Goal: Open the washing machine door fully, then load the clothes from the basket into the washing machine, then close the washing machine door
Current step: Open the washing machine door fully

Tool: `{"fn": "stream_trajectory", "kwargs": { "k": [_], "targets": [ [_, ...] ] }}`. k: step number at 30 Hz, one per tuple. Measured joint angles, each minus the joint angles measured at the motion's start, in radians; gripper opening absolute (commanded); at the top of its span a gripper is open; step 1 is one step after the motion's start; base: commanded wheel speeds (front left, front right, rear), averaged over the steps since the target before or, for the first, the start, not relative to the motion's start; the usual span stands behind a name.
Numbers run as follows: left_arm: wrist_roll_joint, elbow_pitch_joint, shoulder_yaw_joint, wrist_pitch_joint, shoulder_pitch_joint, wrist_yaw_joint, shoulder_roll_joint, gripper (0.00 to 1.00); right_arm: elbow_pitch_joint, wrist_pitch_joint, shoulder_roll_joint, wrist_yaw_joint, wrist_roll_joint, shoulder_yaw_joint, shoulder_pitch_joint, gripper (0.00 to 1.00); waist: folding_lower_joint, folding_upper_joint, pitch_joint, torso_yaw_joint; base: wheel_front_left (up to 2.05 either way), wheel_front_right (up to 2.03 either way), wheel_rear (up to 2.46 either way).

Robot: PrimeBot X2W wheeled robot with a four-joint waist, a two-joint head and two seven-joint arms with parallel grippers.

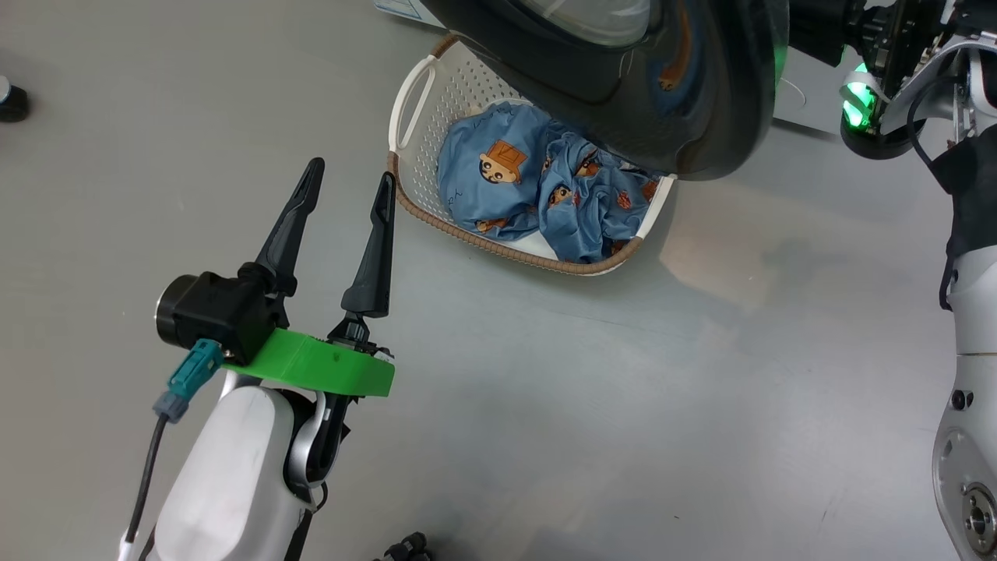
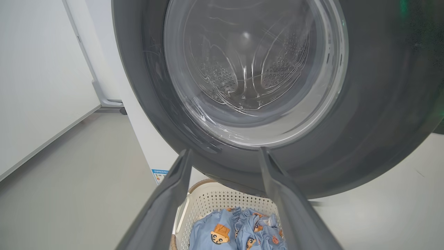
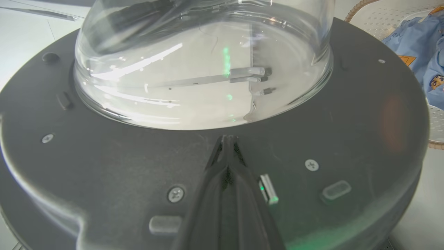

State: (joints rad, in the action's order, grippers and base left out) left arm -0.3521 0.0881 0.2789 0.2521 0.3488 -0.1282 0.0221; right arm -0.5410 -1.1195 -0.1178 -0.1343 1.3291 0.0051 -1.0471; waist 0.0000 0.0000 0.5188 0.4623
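Left claw (image 1: 350, 173) hangs wide and empty just short of the basket (image 1: 498, 245), which sits on the floor (image 1: 545, 389) with the clothes (image 1: 537, 187) bunched inside. They look soft and light and likely to drape, so pinch a raised fold near the middle. Over the basket's far end hangs the door (image 1: 685, 93), glossy and stiff, blocking part of the pile. Mind that glass bowl! Beyond, the right claw (image 3: 227, 139) is pinched closed, tips at the door's inner face.

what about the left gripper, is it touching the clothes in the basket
Apart. In the head view the open left gripper sits outside the basket, and the basket's rim and white wall show between its fingertips and the clothes.
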Motion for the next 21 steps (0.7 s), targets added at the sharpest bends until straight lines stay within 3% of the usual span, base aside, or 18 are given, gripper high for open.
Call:
{"fn": "stream_trajectory", "kwargs": {
  "k": [21],
  "targets": [
    [0.000, -0.009, 0.024, 0.000, -0.001, 0.000, 0.000, 1.00, 0.079, -0.090, 0.034, 0.000, 0.077, 0.087, 0.133, 0.00, 0.0000, 0.0000, -0.036, 0.016, 0.00, 0.00, 0.00]
  ]
}}
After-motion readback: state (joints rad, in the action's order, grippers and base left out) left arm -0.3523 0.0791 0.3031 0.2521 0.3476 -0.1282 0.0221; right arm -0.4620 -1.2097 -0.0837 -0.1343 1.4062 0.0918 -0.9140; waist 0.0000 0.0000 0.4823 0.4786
